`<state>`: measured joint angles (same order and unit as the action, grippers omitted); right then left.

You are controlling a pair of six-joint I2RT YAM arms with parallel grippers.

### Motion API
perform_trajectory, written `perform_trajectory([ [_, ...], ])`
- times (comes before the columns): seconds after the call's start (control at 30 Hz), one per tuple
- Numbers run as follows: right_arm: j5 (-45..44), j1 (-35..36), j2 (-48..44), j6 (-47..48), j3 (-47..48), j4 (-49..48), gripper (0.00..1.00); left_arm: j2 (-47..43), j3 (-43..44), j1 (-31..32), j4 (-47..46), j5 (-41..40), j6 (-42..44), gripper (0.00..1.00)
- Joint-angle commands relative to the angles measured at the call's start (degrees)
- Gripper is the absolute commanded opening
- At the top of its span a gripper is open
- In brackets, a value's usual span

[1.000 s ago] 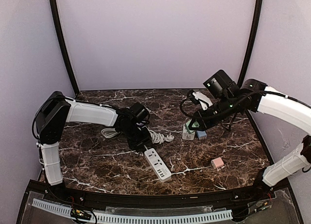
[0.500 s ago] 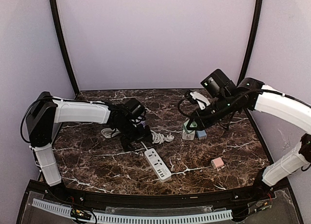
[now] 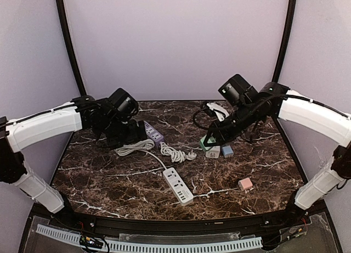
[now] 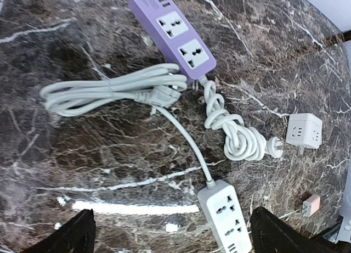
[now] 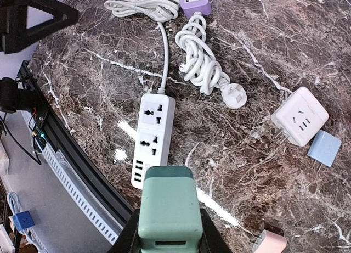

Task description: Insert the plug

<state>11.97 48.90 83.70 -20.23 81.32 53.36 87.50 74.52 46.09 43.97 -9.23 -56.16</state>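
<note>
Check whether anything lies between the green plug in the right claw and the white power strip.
Nothing visible does. The right claw holds the green plug above the marble tabletop, with the white power strip straight ahead. The coiled cord and white cube adapter lie off to one side.

The left arm (image 3: 46,124) and right arm (image 3: 315,113) wear smooth, rounded white shells between black joint housings. A boxy black camera housing (image 3: 237,88) tops the right wrist. The left gripper (image 4: 174,235) has matte black, wedge-shaped fingers (image 4: 74,235).
</note>
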Motion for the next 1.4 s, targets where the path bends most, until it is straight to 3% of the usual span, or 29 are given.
perform_trajectory([
  [0.0, 1.47, 1.38, 2.38, 0.25, 2.82, 1.21, 0.00, -8.72, -3.45, -2.22, 8.70, -9.32, 3.19, 0.99],
  [0.17, 1.10, 2.36, 4.94, 0.71, 5.44, 2.78, 0.00, -18.37, -6.73, -6.29, 14.37, -12.55, 7.00, 0.99],
  [0.4, 0.61, 3.99, 9.92, 1.09, 9.29, 5.20, 0.00, -31.64, -8.25, -9.97, 14.86, -15.64, 19.43, 0.99],
  [0.67, 0.81, 6.17, 14.34, 0.44, 11.74, 6.40, 0.00, -37.40, -10.12, -10.23, 15.07, -18.47, 28.82, 0.99],
  [0.93, -0.91, 8.28, 20.27, 2.00, 16.00, 7.95, 0.00, -44.98, -15.01, -10.23, 15.87, -29.34, 29.84, 0.99],
  [1.17, -0.47, 8.72, 26.04, 2.56, 20.29, 7.78, 0.00, -57.60, -23.20, -10.23, 11.04, -33.66, 28.83, 0.99],
  [1.37, -0.81, 9.58, 29.10, 1.47, 21.92, 6.60, 0.00, -58.98, -25.28, -10.23, 7.95, -32.62, 31.62, 0.99],
])
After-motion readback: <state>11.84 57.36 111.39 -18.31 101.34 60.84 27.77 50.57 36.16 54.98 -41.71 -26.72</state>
